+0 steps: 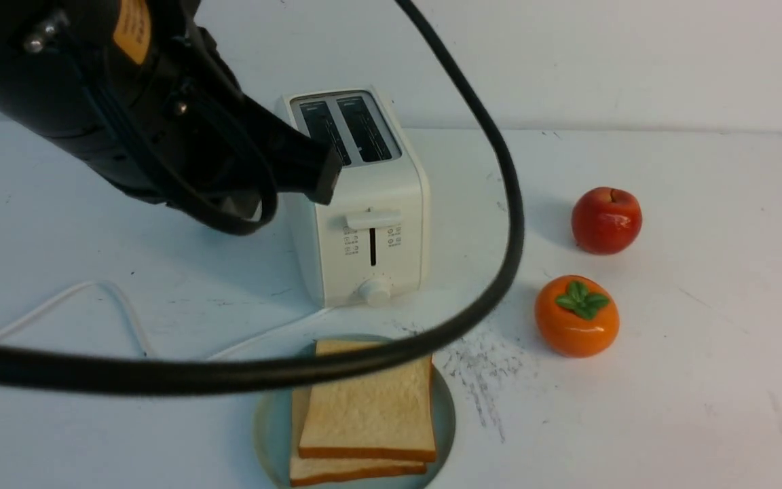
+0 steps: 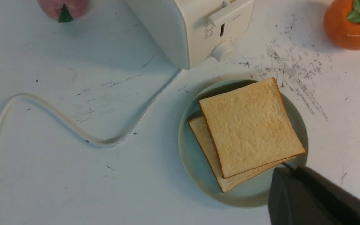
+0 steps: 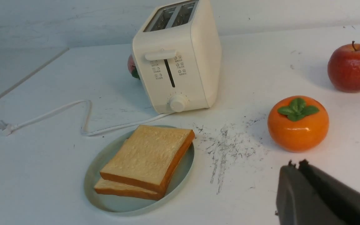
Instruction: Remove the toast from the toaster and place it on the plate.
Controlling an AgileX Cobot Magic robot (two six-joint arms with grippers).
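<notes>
Boxy cream-white two-slot toaster (image 1: pixel 370 224) stands upright mid-table, lever at the top of its travel. Both slots look dark and empty in the front and right wrist views. Two square golden slices of toast (image 1: pixel 370 407) lie stacked flat on the round pale blue-green plate (image 1: pixel 269 428), just in front of the toaster. The upper slice is skewed over the lower one, with its far corner reaching the plate's rim. The left gripper (image 1: pixel 326 176) is clenched with nothing in it. In the front view it overlaps the toaster's upper left corner; the left wrist view suggests it hangs raised above the plate's edge, clear of the bread. The right gripper (image 3: pixel 295 164) also has its jaws together and empty, raised well above the table, with the glossy orange persimmon-like fruit (image 1: pixel 576 316) ahead. A red apple (image 1: pixel 606 221) sits further back. The thin white power cord (image 1: pixel 119 305) loops across the table to the left. Judgement: the transfer step reads as done, and the right gripper is about to open. The next move calls for opening the right gripper, keeping the thick black cable (image 1: pixel 486 272) off the upper slice.
</notes>
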